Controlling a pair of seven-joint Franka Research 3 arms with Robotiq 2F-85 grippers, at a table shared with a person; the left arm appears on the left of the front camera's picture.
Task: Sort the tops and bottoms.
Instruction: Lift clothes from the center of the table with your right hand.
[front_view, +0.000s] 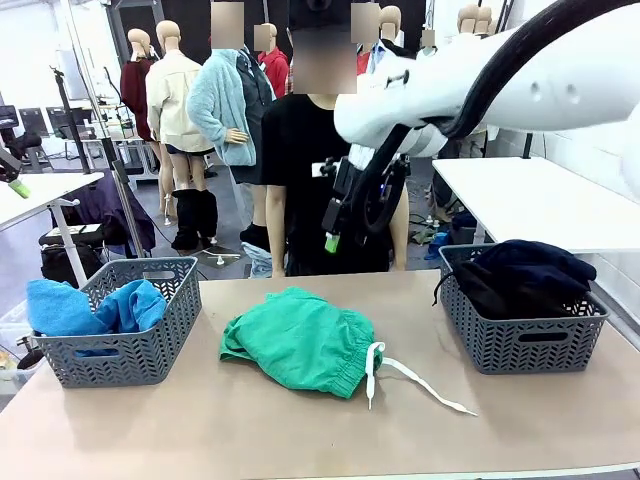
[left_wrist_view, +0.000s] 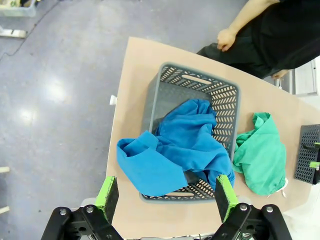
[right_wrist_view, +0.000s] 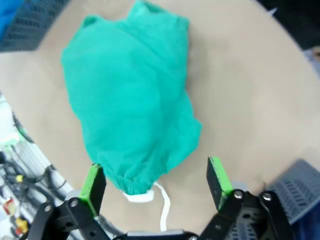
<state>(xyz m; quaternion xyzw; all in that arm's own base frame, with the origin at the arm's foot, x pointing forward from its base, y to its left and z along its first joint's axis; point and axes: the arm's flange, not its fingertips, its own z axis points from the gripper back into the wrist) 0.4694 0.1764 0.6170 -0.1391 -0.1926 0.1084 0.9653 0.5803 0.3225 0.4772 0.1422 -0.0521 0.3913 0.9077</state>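
- Looking across the table (front_view: 300, 440), you are seeing a person (front_view: 320, 190) in a black shirt standing at its far edge.
- The right arm (front_view: 540, 85) is reaching in from the upper right, carrying the right gripper (front_view: 333, 243) well above the table surface.
- The left basket (front_view: 130, 320), a grey one, is sitting at the table's left end; blue garments (front_view: 90, 308) are lying in it, one draping over the rim.
- The right basket (front_view: 525, 325), also grey, is standing at the right end and is holding the black garment (front_view: 505, 288) with the dark navy one (front_view: 535, 257) lying over it.
- The green shorts (front_view: 298, 338) are lying crumpled on the table between the two baskets, touching neither.
- The white drawstring (front_view: 420, 385) is trailing from the shorts' waistband toward the right basket.
- In the right wrist view, the right gripper (right_wrist_view: 156, 182) is hanging over the shorts' waistband end with its green pads (right_wrist_view: 93, 183) standing wide apart and gripping nothing.
- In the left wrist view, the left gripper (left_wrist_view: 166, 197) is hanging above the basket of blue garments, its fingers (left_wrist_view: 224, 195) spread fully and empty.
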